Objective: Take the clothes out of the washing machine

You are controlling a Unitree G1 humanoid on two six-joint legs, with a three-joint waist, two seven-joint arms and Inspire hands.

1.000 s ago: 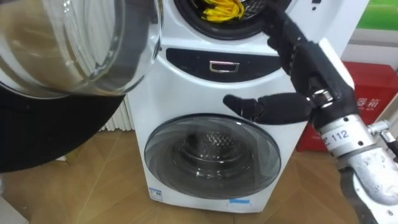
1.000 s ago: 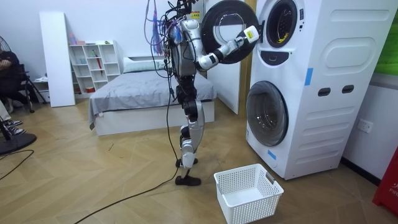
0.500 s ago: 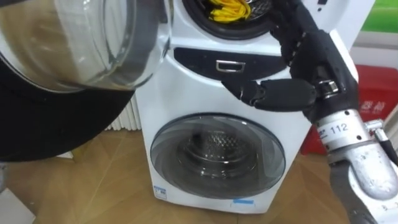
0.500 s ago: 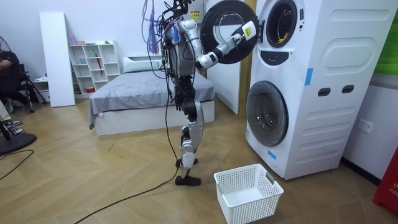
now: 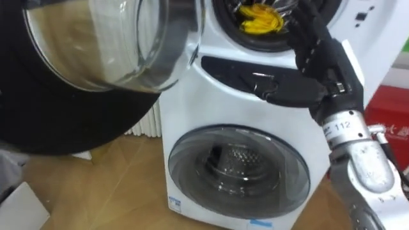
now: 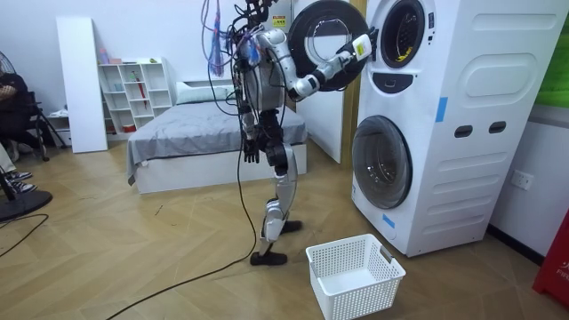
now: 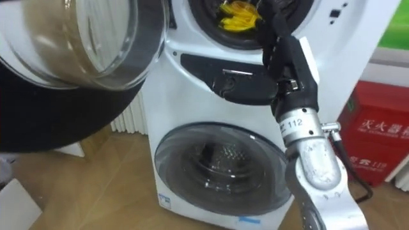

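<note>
Yellow clothes (image 5: 259,18) (image 7: 238,16) lie inside the upper drum of the stacked white washing machine (image 6: 444,116). Its round glass door (image 5: 108,45) hangs open to the left. My right hand (image 5: 313,64) (image 7: 287,61) is open and raised in front of the drum's lower right rim, with straight fingers pointing up at the opening and the thumb (image 5: 284,94) stretched left over the dark control panel. It holds nothing. In the room view I stand before the machine with that hand (image 6: 360,46) at the upper opening. My left hand (image 6: 251,149) hangs by my hip.
The lower drum's door (image 5: 239,169) is closed. A white laundry basket (image 6: 354,274) stands on the wood floor near my feet. A red box (image 7: 377,140) sits right of the machine, with a radiator (image 5: 144,121) on its left. A bed (image 6: 213,133) stands behind me.
I have stepped one foot nearer the machine and the eye view has shifted. My right hand has risen from the control panel toward the upper drum's rim.
</note>
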